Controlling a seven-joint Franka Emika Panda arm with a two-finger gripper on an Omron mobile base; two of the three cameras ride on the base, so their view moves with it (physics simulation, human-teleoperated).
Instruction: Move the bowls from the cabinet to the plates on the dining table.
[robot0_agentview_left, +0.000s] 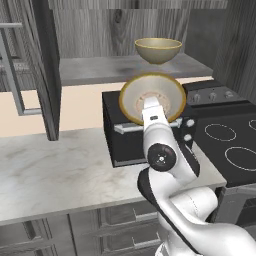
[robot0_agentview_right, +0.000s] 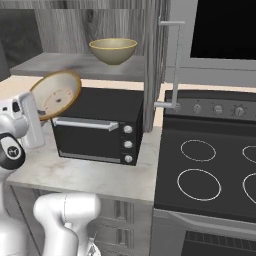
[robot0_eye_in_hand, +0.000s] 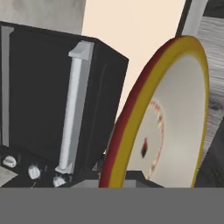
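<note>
**One bowl in my pincer, one on the cabinet shelf**

My two-finger gripper (robot0_agentview_left: 150, 102) sits at centre frame in the left base view, closed on the rim of a round tan bowl with a golden-brown rim (robot0_agentview_left: 153, 98). I hold it tipped on edge, its pale inside facing back toward my arm, in front of and above the black toaster oven (robot0_agentview_left: 125, 135). In the right base view that same tan bowl (robot0_agentview_right: 56, 95) appears at the left, tilted, just above the oven's (robot0_agentview_right: 97, 130) top left corner. In the hand view its rim (robot0_eye_in_hand: 131, 113) runs up the middle of the frame, with the oven's grey bar handle (robot0_eye_in_hand: 74, 105) to the left.

The second tan-beige bowl (robot0_agentview_left: 158, 50) stands upright near the top centre, on the shelf of the open dark grey wood-grain wall cabinet (robot0_agentview_left: 115, 67). The oven stands on a white-grey veined marble counter (robot0_agentview_left: 50, 170), and a black stovetop with white ring burners (robot0_agentview_right: 210, 170) lies at the right.
</note>
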